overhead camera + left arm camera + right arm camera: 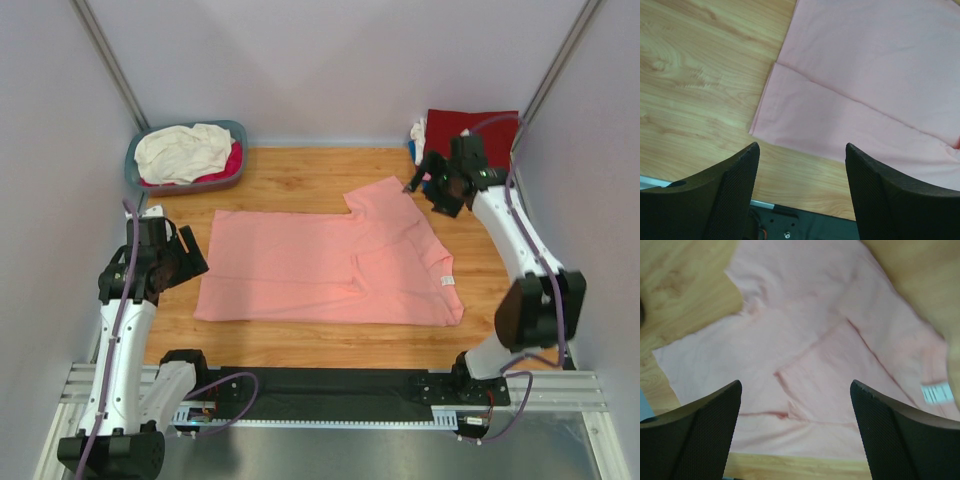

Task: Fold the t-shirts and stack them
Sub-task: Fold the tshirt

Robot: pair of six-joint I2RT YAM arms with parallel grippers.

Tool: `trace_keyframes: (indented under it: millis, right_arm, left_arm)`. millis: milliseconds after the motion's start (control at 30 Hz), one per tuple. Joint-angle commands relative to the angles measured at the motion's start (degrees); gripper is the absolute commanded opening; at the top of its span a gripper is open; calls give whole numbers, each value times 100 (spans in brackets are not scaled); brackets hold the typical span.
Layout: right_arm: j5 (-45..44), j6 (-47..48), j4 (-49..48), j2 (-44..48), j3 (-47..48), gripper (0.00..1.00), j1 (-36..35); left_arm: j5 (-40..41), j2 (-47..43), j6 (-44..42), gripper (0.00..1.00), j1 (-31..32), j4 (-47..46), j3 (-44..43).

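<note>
- The salmon-pink t-shirt point(330, 265) is lying flat in the middle of the wooden tabletop point(300, 175), with one sleeve pointing toward the far side and a folded-over layer showing along its near part
- A white label point(447, 281) is showing near the shirt's right edge
- The left end effector point(195, 255) is hanging just beside the shirt's left edge with its fingers spread wide apart and nothing between them; its wrist view is looking down on the shirt's near-left corner
- The right end effector point(420, 180) is hovering by the far sleeve, also gaping and gripping nothing, with the shirt blurred below it in its wrist view
- A folded stack topped by a dark red tee point(490, 140) is sitting in the far right corner, just behind the right arm
- The basket point(238, 130) in the far left corner is holding a crumpled cream-white tee point(185, 150) over a magenta tee point(233, 160)
</note>
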State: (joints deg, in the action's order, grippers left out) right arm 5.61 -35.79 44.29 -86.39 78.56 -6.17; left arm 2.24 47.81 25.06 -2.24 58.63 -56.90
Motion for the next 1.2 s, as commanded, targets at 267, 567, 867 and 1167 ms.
trace_keyframes:
  millis: [267, 567, 867, 1167]
  right_arm:
    - [-1667, 1434, 370, -4490, 5235, 87, -463]
    - [-2037, 1681, -193, -6081, 6504, 86, -613]
    - [-2292, 1364, -140, -6768, 6874, 79, -692]
    - [-1984, 1109, 80, -6769, 6514, 49, -727]
  left_arm:
    - [-75, -211, -230, 75, -22, -370, 171]
    - [171, -483, -106, 72, -13, -344, 206]
    - [233, -308, -71, 71, -22, -291, 189]
    - [286, -264, -54, 69, -31, -273, 180]
